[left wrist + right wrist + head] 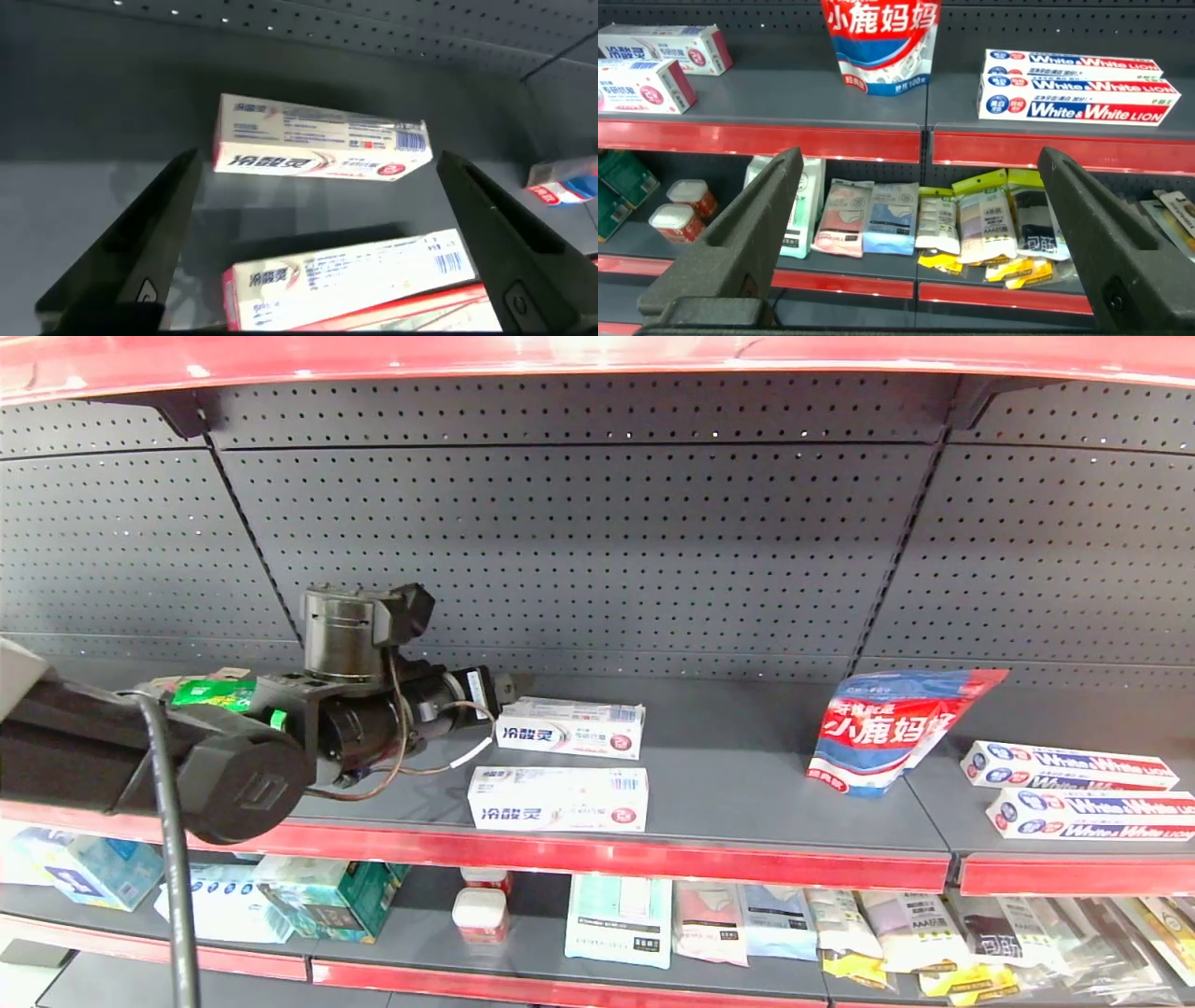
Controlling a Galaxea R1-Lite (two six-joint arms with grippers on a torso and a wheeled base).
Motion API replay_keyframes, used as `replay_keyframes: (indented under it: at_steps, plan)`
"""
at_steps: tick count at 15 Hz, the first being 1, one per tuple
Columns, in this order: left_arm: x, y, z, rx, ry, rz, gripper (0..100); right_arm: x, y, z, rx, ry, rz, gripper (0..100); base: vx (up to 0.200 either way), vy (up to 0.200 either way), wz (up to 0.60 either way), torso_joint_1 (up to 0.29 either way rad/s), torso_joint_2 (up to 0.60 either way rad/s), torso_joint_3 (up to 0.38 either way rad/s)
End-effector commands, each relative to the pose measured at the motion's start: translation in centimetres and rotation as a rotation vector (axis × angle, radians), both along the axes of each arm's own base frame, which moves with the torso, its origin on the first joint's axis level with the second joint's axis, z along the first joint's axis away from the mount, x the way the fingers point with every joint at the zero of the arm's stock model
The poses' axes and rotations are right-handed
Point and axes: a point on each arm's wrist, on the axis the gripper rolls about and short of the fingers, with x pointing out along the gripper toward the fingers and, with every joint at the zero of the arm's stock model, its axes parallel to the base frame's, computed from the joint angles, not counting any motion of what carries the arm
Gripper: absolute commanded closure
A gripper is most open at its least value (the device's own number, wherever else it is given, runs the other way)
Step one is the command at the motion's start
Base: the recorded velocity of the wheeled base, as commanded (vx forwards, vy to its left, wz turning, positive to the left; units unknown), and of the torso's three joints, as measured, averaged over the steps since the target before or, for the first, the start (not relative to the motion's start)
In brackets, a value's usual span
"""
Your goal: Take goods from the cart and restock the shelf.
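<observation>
Left jaws are released and spread wide, with nothing between them. They sit at the end of the left arm [373,719], which lies low over the shelf [738,784]. They stand just beside the left end of the rear box [569,728] [322,149]; whether they touch it cannot be told. Right jaws are likewise released and wide apart, grasping nothing, and face the shelf front from farther out.

The rear box is a white toothpaste carton lying flat on the shelf, long side across, set back toward the back panel [579,541]. The front box [557,798] [355,280] [640,86] is a matching carton. It lies parallel to the rear box, nearer the red shelf edge, and apart from it.

Well to the right, a blue-and-red pouch [896,728] [881,42] stands upright and leans slightly. Farther right, on the adjoining shelf section, two long boxes [1074,779] [1076,82] in white and blue lie flat, one behind the other and close together.

The lower shelf [560,980] carries the following:
- two small jars [483,910] [677,210] below the front box;
- a row of flat packets [747,919] [868,215] to their right;
- a green carton [331,896] to their left.
</observation>
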Motion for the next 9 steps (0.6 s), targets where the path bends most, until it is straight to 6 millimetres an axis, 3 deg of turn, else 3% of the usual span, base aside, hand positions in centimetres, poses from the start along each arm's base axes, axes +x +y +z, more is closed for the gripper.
replay_keyframes:
  at_steps: [1, 9]
  plan:
    - [0.32, -0.25, -0.43, 0.008, 0.026, -0.011, 0, 0.01, 0.00, 0.01, -0.001, 0.001, 0.000, 0, 0.000, 0.000, 0.00, 0.000, 0.00, 0.000]
    - [0.97, 0.08, -0.61, -0.038, 0.191, -0.211, 0, 0.01, 0.00, 0.01, 0.001, 0.001, 0.000, 0, 0.000, 0.000, 0.00, 0.000, 0.00, 0.000]
